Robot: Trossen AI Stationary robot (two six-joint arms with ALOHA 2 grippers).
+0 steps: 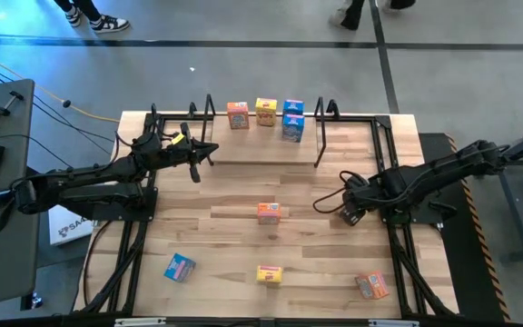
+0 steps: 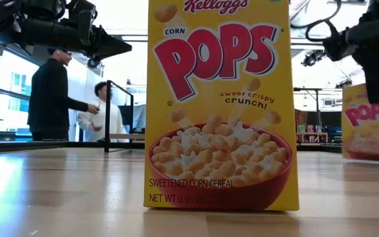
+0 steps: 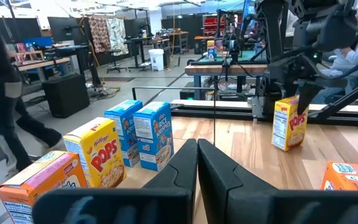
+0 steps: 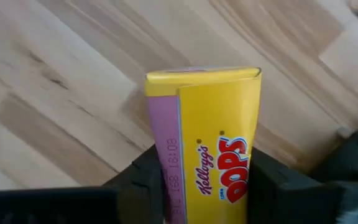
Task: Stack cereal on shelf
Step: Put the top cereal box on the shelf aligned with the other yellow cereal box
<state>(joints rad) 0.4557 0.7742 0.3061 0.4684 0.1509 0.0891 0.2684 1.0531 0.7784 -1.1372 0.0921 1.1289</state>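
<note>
The yellow Corn Pops box (image 4: 207, 140) sat clamped between the two fingers of the right tool (image 4: 204, 180), its narrow pink side panel and printed edge turned toward the wrist camera and its top flap pointing away over the wood. Gripping it across the broad faces probably kept the box square and easy to stand upright later. In the high view the right tool (image 1: 352, 211) was over the right part of the worktop (image 1: 334, 263), well short of the shelf (image 1: 261, 150), so the carry seemed only begun.

Beyond that tool, at the far edge, four boxes already stood on the shelf: an orange one (image 1: 237, 114), a yellow Corn Pops (image 1: 266, 111) and two blue Rice Krispies boxes (image 1: 292, 121) close together, grouped toward the middle and right, apparently leaving room for more.

The left tool (image 1: 200, 156) hovered just in front of the shelf's left part, its fingers (image 3: 185, 165) pressed together on nothing, likely waiting clear of the other arm's path.

Nearer the front, still to be collected, lay an orange box (image 1: 269, 213), a blue box (image 1: 179, 267), another Corn Pops box (image 1: 270, 274) and an orange-red box (image 1: 371, 286).
</note>
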